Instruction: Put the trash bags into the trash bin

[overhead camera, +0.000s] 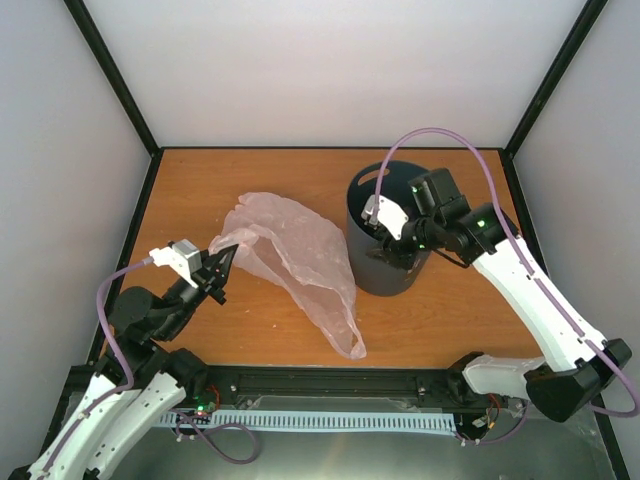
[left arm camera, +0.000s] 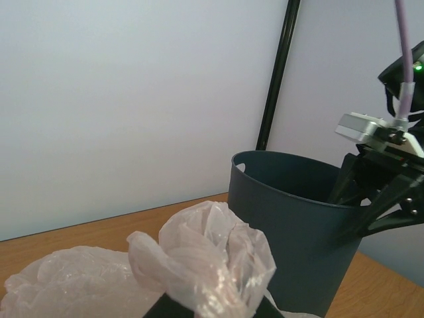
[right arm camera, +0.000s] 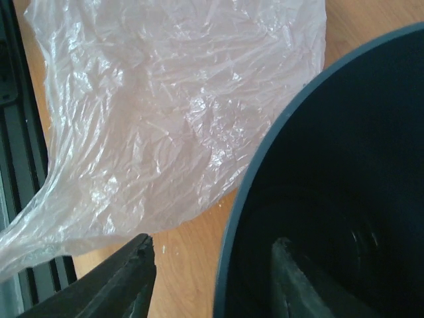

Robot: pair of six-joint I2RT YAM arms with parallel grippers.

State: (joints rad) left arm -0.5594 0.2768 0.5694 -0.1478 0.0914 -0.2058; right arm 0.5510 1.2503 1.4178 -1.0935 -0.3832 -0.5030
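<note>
The pale-pink translucent trash bag lies crumpled on the wooden table left of the dark grey trash bin, which stands upright. My left gripper is shut on the bag's left edge; in the left wrist view a bunch of bag sticks up from my jaws, with the bin behind it. My right gripper is open and straddles the bin's near-left rim. In the right wrist view one finger is outside the bin and the other inside, with the bag beside it.
The wooden table is enclosed by white walls with black corner posts. A black rail runs along the near edge between the arm bases. The bag's tail reaches toward that rail.
</note>
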